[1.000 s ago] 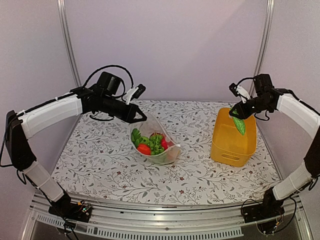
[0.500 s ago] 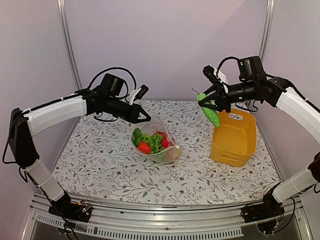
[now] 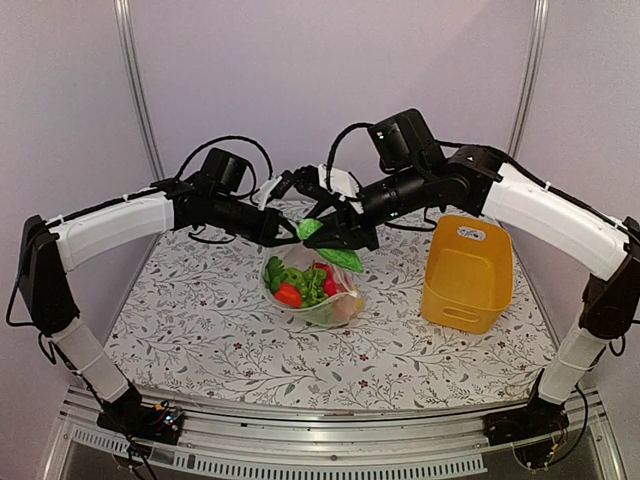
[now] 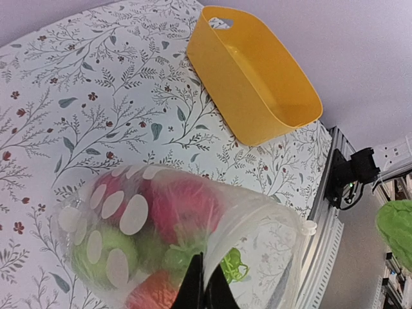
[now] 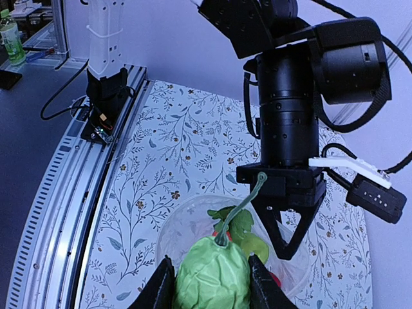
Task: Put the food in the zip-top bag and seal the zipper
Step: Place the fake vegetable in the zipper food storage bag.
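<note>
A: Top view. The left gripper point(image 3: 290, 232) is shut tight, pinching the rim of the zip-top bag point(image 3: 338, 300) and lifting that side so the mouth gapes. The bag's bottom rests mid-table point(image 3: 200, 320).

B: Right gripper point(image 3: 335, 238)?

A: Clamped around a green toy vegetable point(image 3: 345, 260), fingers part-spread by its bulk. It hangs right over the bag mouth, close beside the left gripper's tip.

B: What does the right wrist view add?

A: The vegetable's crinkled skin and thin curved stem point(image 5: 241, 206); from above it's only a green lump. It also looks down into the open bag: green pieces inside, the left gripper's closed point just past them.

B: Left wrist view?

A: The bag wall up close. White dots point(image 4: 132, 215), a red fruit point(image 4: 187, 206) and a green fruit point(image 4: 106, 248) press against the film. The zipper point(image 4: 270, 205) curves along the open mouth, unsealed. The yellow bin point(image 4: 257, 119) lies beyond, well apart. The vegetable only clips the right edge.

B: Any writing?

A: None on the bin; the pale oval in its far wall is a handle hole. A bottle point(image 5: 8, 35) shows in the corner of the right wrist view, label blurred.
</note>
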